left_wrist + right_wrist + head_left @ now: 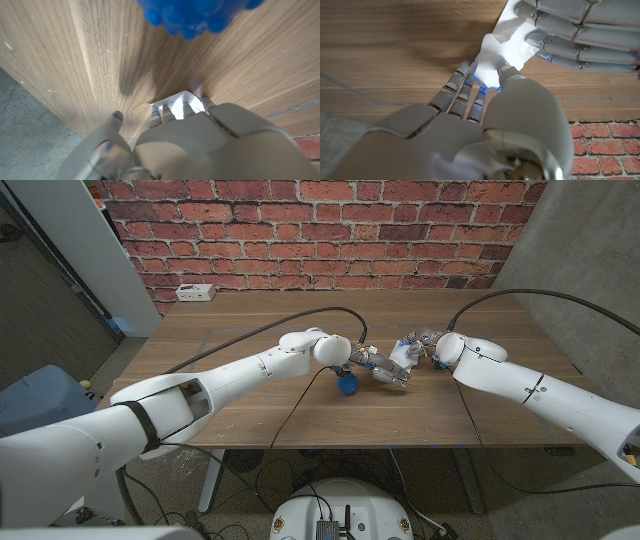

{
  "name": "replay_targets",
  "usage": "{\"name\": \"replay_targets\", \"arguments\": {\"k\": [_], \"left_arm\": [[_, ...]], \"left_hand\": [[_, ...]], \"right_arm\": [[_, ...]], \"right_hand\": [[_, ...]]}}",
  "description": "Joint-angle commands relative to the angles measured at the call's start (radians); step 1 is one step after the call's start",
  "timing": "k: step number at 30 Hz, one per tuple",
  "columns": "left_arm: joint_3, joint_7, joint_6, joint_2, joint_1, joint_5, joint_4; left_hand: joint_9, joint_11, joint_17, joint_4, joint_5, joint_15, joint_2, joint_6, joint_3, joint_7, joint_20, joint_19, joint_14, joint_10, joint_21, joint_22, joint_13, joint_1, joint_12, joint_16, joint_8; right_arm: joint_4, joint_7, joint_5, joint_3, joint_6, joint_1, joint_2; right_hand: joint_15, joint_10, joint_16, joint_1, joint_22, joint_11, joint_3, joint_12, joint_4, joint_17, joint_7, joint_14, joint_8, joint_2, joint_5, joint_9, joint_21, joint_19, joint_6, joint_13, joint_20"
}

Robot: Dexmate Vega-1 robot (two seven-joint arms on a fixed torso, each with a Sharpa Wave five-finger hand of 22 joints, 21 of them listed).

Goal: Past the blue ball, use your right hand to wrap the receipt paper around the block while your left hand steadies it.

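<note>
Item: receipt paper (502, 47), white, crumpled, mid-table just past the blue ball (347, 384). My right hand (428, 346) pinches its edge in my fingertips. My left hand (372, 362) presses open fingers against the bundle, steadying. Block hidden under paper. Status, by my judgement: wrap partly on, loose end left to fold round

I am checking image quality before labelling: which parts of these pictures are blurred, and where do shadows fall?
In the left wrist view the blue ball is close and soft, and a dark shadow lies on the table near the left hand. In the right wrist view the right hand is blurred low down, while the receipt paper is sharp. The head view is evenly lit.
</note>
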Motion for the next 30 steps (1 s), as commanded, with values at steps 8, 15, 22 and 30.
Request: {"name": "replay_targets", "arguments": {"k": [8,15,22,30], "left_arm": [[-0.009,0.007,-0.001,0.004,0.006,-0.003,-0.005],[-0.012,0.010,0.002,0.006,0.009,-0.006,-0.005],[-0.016,0.014,-0.004,0.005,0.008,-0.014,0.000],[-0.015,0.014,-0.015,0.003,0.002,-0.017,0.011]], "left_hand": [[0.002,0.001,0.003,-0.002,0.011,-0.003,0.009,-0.014,-0.002,-0.003,0.003,-0.090,-0.014,-0.011,0.006,0.002,0.004,-0.010,0.003,0.002,0.007],[0.002,0.002,0.003,-0.003,0.012,-0.003,0.009,-0.016,-0.004,-0.003,0.001,-0.091,-0.015,-0.013,0.009,0.002,0.005,-0.013,0.005,0.002,0.009],[0.002,0.005,0.003,-0.003,0.012,-0.007,0.009,-0.013,-0.004,-0.001,0.000,-0.092,-0.017,-0.014,0.010,0.002,0.005,-0.014,0.005,0.002,0.010],[0.002,0.008,0.002,-0.004,0.013,-0.015,0.010,-0.014,-0.005,0.001,-0.002,-0.093,-0.023,-0.017,0.011,0.002,0.005,-0.014,0.005,0.001,0.010]], "right_arm": [[0.069,0.051,-0.177,-0.154,0.003,0.102,0.040],[0.095,0.042,-0.255,-0.171,0.042,0.099,0.054],[0.134,0.046,-0.316,-0.179,0.074,0.088,0.075],[0.151,-0.054,-0.364,-0.129,0.152,0.024,0.083]], "right_hand": [[-0.185,0.126,0.131,0.043,0.030,0.004,0.045,0.048,0.016,0.074,0.021,0.245,0.045,-0.003,0.005,0.004,0.105,0.100,0.140,0.015,-0.043],[-0.195,0.226,0.239,0.121,0.051,0.021,0.025,0.088,-0.034,0.186,0.105,0.379,0.067,-0.044,-0.003,0.008,0.197,0.135,0.279,0.043,-0.050],[-0.196,0.272,0.306,0.192,0.071,0.012,-0.002,0.117,-0.049,0.283,0.156,0.442,0.079,-0.072,-0.003,0.017,0.276,0.155,0.381,0.078,-0.061],[-0.194,0.427,0.316,0.236,0.096,0.052,-0.022,0.235,-0.033,0.369,0.237,0.520,0.100,-0.071,-0.006,0.030,0.394,0.170,0.544,0.147,-0.100]]}}
